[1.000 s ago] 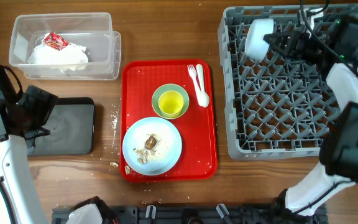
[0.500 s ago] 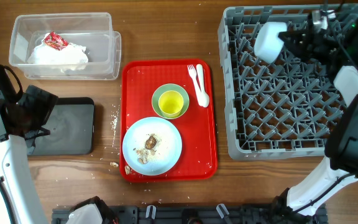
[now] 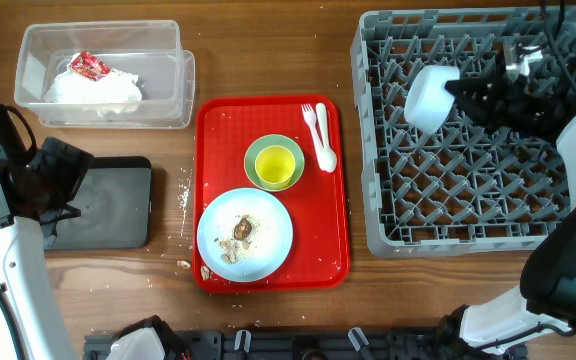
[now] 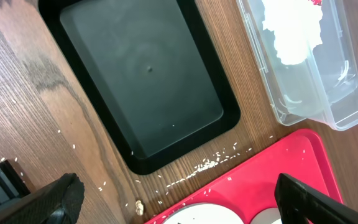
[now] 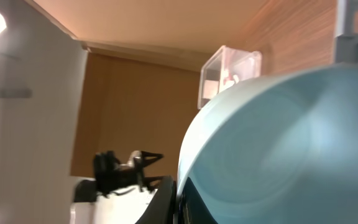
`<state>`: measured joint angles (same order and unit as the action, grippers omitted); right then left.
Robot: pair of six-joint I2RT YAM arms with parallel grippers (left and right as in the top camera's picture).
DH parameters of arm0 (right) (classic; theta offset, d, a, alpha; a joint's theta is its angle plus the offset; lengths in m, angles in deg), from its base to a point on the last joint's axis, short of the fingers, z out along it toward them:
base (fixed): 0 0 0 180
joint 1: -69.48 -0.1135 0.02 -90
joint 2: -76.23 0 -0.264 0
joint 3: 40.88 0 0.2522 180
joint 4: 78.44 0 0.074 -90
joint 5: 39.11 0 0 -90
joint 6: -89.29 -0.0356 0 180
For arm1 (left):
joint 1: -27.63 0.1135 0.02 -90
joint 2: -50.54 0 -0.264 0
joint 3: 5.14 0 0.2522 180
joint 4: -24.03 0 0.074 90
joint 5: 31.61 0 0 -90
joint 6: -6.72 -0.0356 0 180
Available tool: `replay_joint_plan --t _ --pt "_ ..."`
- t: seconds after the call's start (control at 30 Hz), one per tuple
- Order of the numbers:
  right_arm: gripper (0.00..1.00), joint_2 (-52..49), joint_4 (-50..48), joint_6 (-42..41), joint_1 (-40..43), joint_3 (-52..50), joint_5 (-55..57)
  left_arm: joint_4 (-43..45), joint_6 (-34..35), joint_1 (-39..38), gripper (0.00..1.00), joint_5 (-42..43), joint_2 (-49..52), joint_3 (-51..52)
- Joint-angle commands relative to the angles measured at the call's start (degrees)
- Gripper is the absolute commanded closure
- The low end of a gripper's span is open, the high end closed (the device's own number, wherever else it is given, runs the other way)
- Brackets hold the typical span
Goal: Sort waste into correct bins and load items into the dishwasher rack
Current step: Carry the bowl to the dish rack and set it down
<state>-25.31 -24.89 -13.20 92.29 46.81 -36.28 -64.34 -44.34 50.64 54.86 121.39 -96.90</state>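
Large square grey plastic lattice dishwasher rack (image 3: 448, 200) sitting at right. Flat red serving tray (image 3: 223, 130) lying mid-table. Left gripper (image 4: 178, 186) hanging wide open above shallow black rectangular tray (image 4: 142, 81). Round light blue plate (image 3: 273, 215) sitting on red tray. Right gripper (image 3: 456, 95) clamping light blue bowl (image 3: 428, 97) by its rim, holding it tipped sideways over rack's far half.

The tabletop (image 3: 268, 50) is brown wood with a clear grain, dusted with pale dry crumbs (image 4: 207, 163). The tub (image 3: 30, 45) is clear, shiny plastic, and the napkins (image 3: 93, 92) in it are soft, crumpled white paper. The black tray (image 4: 142, 81) looks smooth and matt. The red serving tray (image 3: 223, 150) is finely textured plastic, the rack (image 3: 368, 150) is dull grey plastic, and the light blue bowl (image 5: 278, 149) is smooth with a faint sheen.
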Motion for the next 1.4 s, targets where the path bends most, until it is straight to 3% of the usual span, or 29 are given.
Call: replay_joint_plan --t 0.0,0.93,1.07,1.3,1.37 --pt "0.96 -0.26 -1.62 6.73 -0.13 -2.05 2.14 0.00 0.74 0.42 0.00 -0.17 -0.42 0.00" --pt "0.96 -0.31 0.79 6.38 -4.11 -2.05 20.61 0.00 0.74 0.42 0.00 -0.17 -0.42 0.00" --pt "0.89 -0.24 1.55 5.81 -2.43 -1.29 25.57 0.00 0.74 0.42 0.00 -0.17 -0.42 0.00" --pt "0.87 1.33 9.88 6.71 2.58 4.72 34.71 0.00 0.74 0.42 0.00 -0.17 -0.42 0.00" --pt "0.78 2.91 11.15 6.97 4.02 5.20 36.81 0.00 0.74 0.42 0.00 -0.17 -0.42 0.00"
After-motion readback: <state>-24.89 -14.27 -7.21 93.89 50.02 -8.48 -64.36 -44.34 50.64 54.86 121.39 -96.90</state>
